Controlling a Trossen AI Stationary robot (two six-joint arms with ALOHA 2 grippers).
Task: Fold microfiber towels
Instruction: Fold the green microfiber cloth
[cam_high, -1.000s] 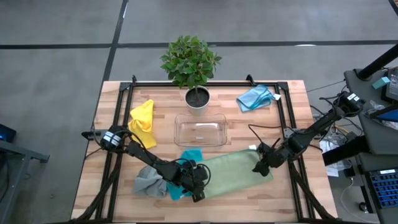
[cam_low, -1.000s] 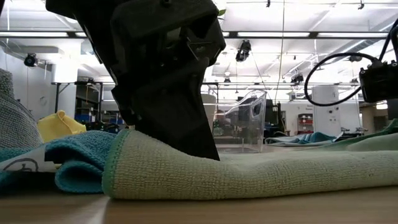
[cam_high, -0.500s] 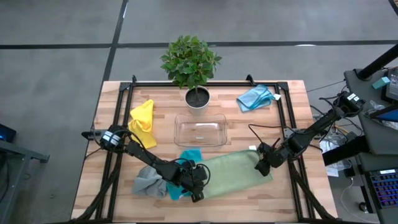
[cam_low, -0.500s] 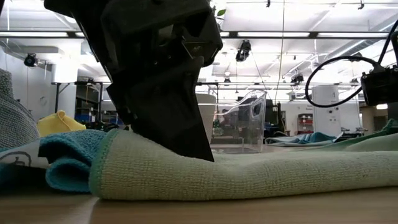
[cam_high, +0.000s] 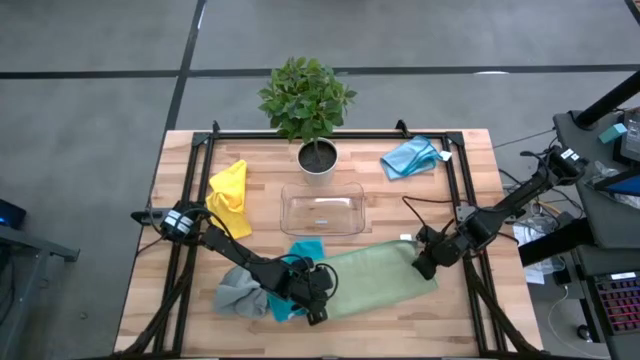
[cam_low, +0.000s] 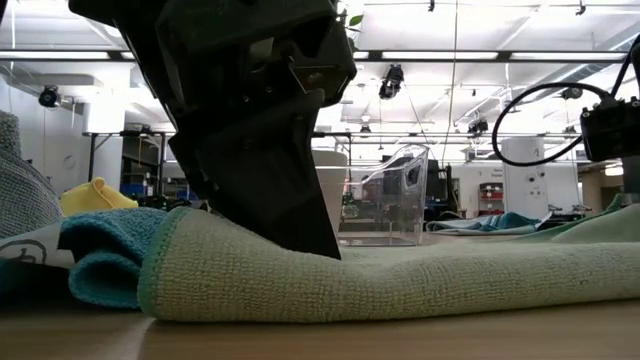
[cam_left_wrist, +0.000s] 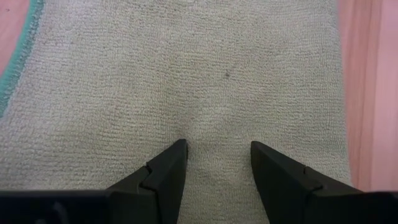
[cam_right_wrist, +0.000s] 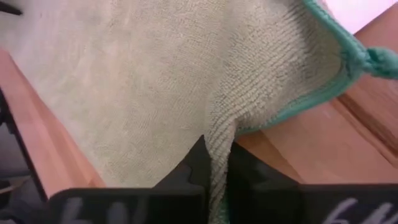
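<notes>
Sage green towel (cam_high: 372, 280) lies spread on the wooden surface (cam_high: 470, 200) at approx 5 o'clock from the clear tray (cam_high: 322, 211), long axis running low-left to high-right in the high view.

R gripper (cam_high: 424, 266) at the towel's 3 o'clock end. Jaws closed tight; wrist view shows a pinched ridge of the green cloth (cam_right_wrist: 186, 87) caught between them, teal hem curling off to one side.

L gripper (cam_high: 316, 301) at the towel's 9 o'clock end, low on the cloth. Jaws part open, tips pressing down on the green pile (cam_left_wrist: 205, 81); nothing pinched between them as far as visible. Low view: the towel edge bulges up in front of the L gripper (cam_low: 305, 235).

Teal towel (cam_high: 300, 252) partly under the green one, at its 10 o'clock. Grey towel (cam_high: 238, 291) bunched just beside L arm, 9 o'clock side. Yellow towel (cam_high: 230, 196) crumpled at 9 o'clock from tray. Light blue towel (cam_high: 412, 157) crumpled at tray's 2 o'clock. Potted plant (cam_high: 308, 105) at tray's 12 o'clock.
</notes>
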